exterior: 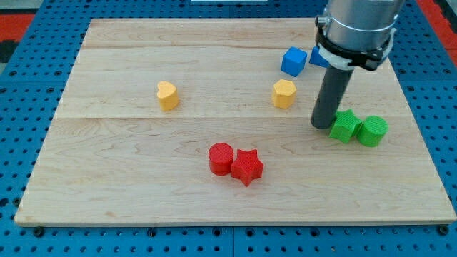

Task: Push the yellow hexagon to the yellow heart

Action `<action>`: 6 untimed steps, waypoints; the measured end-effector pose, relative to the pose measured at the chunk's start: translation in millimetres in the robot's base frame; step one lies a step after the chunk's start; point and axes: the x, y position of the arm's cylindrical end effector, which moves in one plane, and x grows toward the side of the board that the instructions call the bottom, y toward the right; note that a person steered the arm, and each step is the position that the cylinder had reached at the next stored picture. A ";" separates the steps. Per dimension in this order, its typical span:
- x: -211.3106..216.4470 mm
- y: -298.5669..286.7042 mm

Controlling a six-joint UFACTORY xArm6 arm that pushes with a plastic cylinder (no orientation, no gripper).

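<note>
The yellow hexagon (283, 93) sits on the wooden board, right of the middle. The yellow heart (167, 96) lies well to its left, at about the same height in the view. My tip (321, 125) is on the board to the lower right of the hexagon, a short gap away from it, and just left of the green star (345, 126). The rod rises from the tip to the arm at the view's top right.
A green cylinder (372, 131) touches the green star's right side. A blue cube (293, 61) sits above the hexagon, with a second blue block (316, 58) partly hidden behind the arm. A red cylinder (221, 158) and red star (247, 166) sit together near the bottom middle.
</note>
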 end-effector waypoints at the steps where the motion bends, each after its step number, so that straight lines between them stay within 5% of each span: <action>1: -32.7 26.8; 2: -67.4 -30.0; 3: -69.3 -168.0; 5: -25.4 -103.3; 6: -22.3 -171.5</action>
